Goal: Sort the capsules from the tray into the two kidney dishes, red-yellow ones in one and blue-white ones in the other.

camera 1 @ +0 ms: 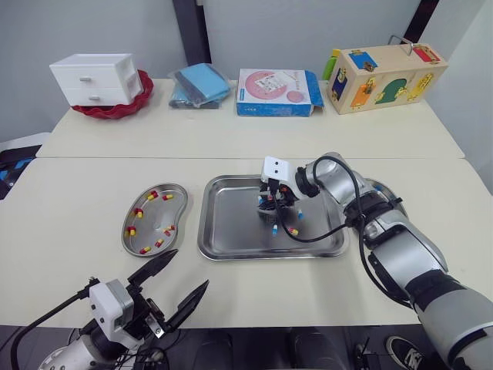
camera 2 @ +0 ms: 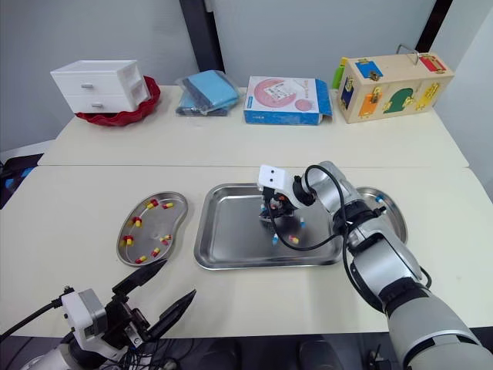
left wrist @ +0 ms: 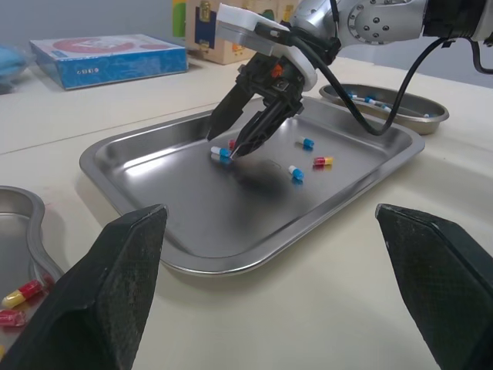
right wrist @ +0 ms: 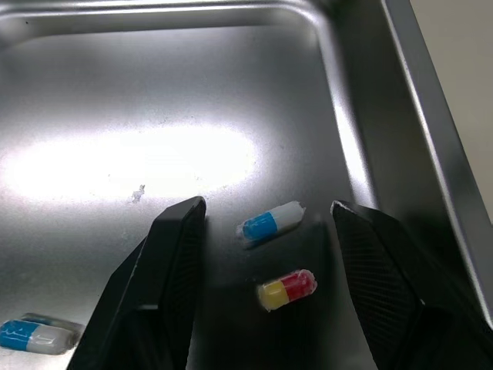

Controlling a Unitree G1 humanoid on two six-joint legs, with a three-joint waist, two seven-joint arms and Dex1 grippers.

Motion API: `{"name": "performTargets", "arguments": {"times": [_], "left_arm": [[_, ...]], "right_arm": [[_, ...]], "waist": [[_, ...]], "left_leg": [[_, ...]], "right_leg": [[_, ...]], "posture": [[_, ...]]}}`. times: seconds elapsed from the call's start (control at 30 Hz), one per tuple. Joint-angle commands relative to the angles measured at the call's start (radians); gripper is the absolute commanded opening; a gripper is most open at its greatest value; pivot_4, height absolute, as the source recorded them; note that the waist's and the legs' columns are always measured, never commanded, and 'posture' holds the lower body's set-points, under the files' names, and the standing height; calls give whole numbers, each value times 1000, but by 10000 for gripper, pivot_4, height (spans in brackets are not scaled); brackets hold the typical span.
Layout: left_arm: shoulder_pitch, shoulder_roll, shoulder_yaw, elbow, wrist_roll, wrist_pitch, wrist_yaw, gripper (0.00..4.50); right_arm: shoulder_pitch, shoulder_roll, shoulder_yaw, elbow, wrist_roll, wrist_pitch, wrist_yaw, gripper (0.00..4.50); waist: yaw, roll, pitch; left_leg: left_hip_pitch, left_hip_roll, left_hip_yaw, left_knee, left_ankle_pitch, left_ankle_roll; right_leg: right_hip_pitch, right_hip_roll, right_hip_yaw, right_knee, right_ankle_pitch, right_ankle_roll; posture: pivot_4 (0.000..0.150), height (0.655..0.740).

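A steel tray [camera 1: 231, 231] lies mid-table with a few loose capsules: blue-white ones [camera 1: 275, 229] [camera 1: 300, 216] and two red-yellow ones [camera 1: 293, 231]. My right gripper [camera 1: 271, 205] is down inside the tray, open. In the right wrist view a blue-white capsule [right wrist: 269, 223] lies between its fingers [right wrist: 173, 293], with a red-yellow capsule [right wrist: 286, 288] beside it. The left kidney dish [camera 1: 174, 202] holds several red-yellow capsules. The right kidney dish [camera 2: 389, 216], partly behind my right arm, holds blue-white ones. My left gripper [camera 1: 190, 270] hangs open and empty at the table's front edge.
Along the back of the table stand a white drawer box in a red bowl [camera 1: 100, 81], a blue packet [camera 1: 200, 83], a pink-and-blue carton [camera 1: 277, 92] and a wooden toy box [camera 1: 385, 73]. A seam runs across the table behind the tray.
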Motion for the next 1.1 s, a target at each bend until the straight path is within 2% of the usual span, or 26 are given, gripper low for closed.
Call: {"name": "performTargets", "arguments": {"times": [0.03, 0.07, 0.27, 0.77, 0.87, 1.0, 1.1], "left_arm": [[13, 13, 18, -26, -24, -8, 0, 45000], [14, 15, 18, -25, -25, -7, 1, 45000], [15, 23, 23, -6, -29, -15, -5, 45000], [15, 25, 38, 68, -28, -59, -48, 45000], [16, 23, 39, 76, -27, -67, -51, 45000], [15, 22, 39, 84, -27, -71, -52, 45000], [16, 22, 38, 90, -27, -73, -54, 45000]], "right_arm": [[-22, 5, -25, -1, -20, -22, 3, 28462], [-20, 7, -26, 0, -24, -24, 3, 28462], [-12, 15, -36, -3, -38, -27, 6, 15451], [-6, 38, -58, -3, -59, -20, -9, 15451], [-5, 38, -57, -3, -63, -25, -10, 9888], [-5, 39, -55, 0, -72, -33, -16, 122], [-7, 41, -58, 0, -73, -34, -15, 122]], "waist": [[-2, 0, 0], [-3, 0, 0], [-4, 0, 0], [-5, 1, 1], [-5, 1, 1], [-5, 1, 0], [-5, 1, 0]], "left_leg": [[0, 0, 0, 0, 0, 0], [0, 0, 0, 0, 0, 0], [0, 0, 0, 0, 0, 0], [0, 0, 0, 0, 0, 0], [0, 0, 0, 0, 0, 0], [0, 0, 1, 0, 0, 0], [0, 0, 1, 0, 0, 0]], "right_leg": [[0, 0, 0, 0, 0, 0], [0, 0, 0, 0, 0, 0], [0, 0, 0, 0, 0, 0], [-1, 0, 0, 0, 0, 0], [-1, 0, 1, 0, 0, 0], [-1, 0, 1, 0, 0, 0], [-1, 0, 1, 0, 0, 0]], "posture": [[1500, 7400], [1500, 7400], [1500, 7400], [1500, 7400], [1500, 7400], [1500, 7400], [1500, 7400]]}}
